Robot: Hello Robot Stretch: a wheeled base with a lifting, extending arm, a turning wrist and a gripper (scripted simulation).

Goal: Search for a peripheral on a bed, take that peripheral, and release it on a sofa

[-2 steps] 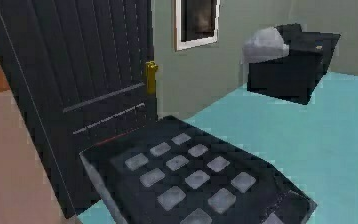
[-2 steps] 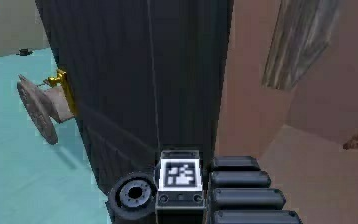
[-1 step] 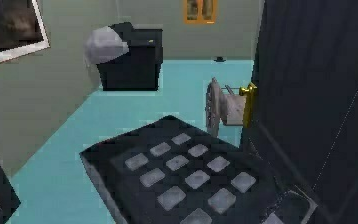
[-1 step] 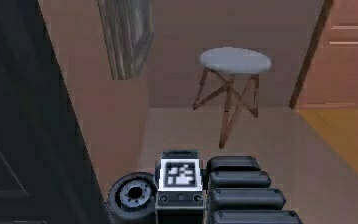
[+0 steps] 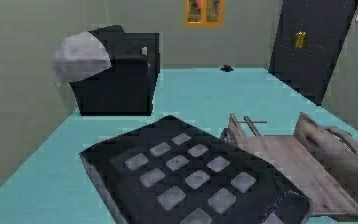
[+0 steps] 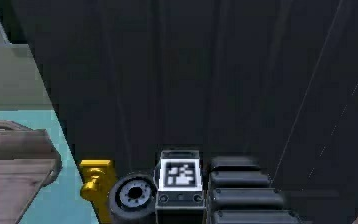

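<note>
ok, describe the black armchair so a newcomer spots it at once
In the forward view, follow the teal floor to the far left wall. The boxy black armchair stands there, alone in having a pale grey cloth draped over one corner.

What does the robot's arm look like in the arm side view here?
The arm is a dark bar of stacked, ridged segments. Left of it sits a white square marker with black marks, set in a dark frame. Further left is the gripper, a dark round body with a lighter grey ring.
</note>
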